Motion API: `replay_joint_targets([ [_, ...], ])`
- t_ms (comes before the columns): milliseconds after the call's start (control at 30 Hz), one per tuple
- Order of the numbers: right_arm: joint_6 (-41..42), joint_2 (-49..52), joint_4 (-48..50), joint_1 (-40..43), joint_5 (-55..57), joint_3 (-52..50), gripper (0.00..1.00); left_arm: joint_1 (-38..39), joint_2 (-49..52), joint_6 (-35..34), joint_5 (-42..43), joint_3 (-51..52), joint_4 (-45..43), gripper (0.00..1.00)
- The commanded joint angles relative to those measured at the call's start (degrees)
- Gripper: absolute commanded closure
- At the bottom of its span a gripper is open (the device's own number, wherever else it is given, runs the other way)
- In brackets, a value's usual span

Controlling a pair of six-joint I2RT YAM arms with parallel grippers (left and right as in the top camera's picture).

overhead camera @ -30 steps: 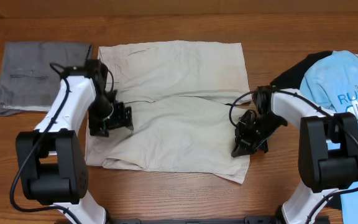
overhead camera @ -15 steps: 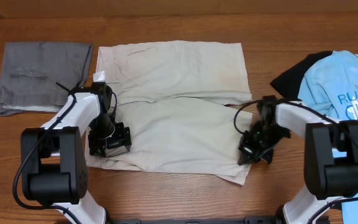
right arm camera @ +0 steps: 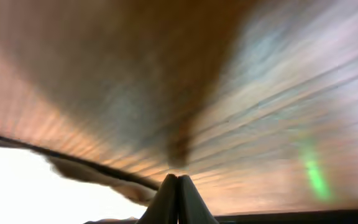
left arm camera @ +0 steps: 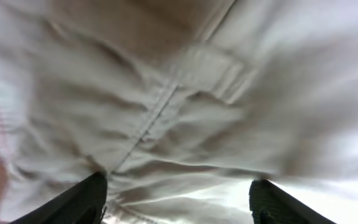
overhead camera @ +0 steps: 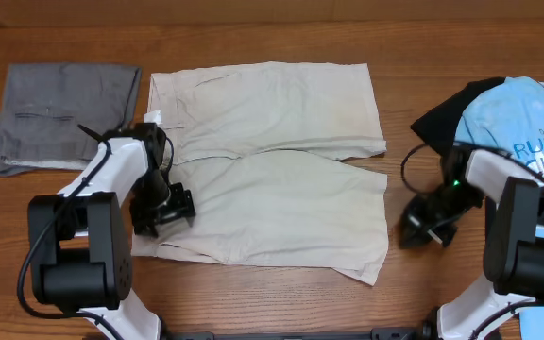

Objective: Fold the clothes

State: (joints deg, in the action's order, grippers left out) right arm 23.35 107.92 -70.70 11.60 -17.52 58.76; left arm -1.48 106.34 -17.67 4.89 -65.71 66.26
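Released left claw stands over the waistband end of the trousers, legs extending away toward the clenched, empty right claw.

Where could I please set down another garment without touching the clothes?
The table is bare along its far edge, beyond the beige trousers and grey trousers, and along its near edge in front of the beige pair. The gap between beige trousers and blue T-shirt is crowded by the right pincer.
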Motion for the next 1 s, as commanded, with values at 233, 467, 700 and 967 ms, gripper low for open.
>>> replay_joint_targets([
  [233, -7.32, -0.94, -3.10, -3.98, -8.13, 19.82, 0.96, 2.89, -5.22, -0.11, 7.43, -15.80, -0.39, 0.28],
  [467, -7.30, -0.76, 10.84, -10.29, -10.86, 16.28, 0.96, 7.45, -3.76, -0.17, 6.12, -9.73, -14.53, 0.66],
  [700, -7.04, -0.52, 19.32, -15.96, -5.66, 11.63, 0.96, 8.81, -0.46, -0.24, 6.62, -8.02, -19.15, 0.70],
  [967, -5.31, -0.48, 29.73, -17.33, 3.91, 4.00, 0.96, 9.81, 5.97, 0.26, 6.56, -7.56, -20.81, 0.74],
])
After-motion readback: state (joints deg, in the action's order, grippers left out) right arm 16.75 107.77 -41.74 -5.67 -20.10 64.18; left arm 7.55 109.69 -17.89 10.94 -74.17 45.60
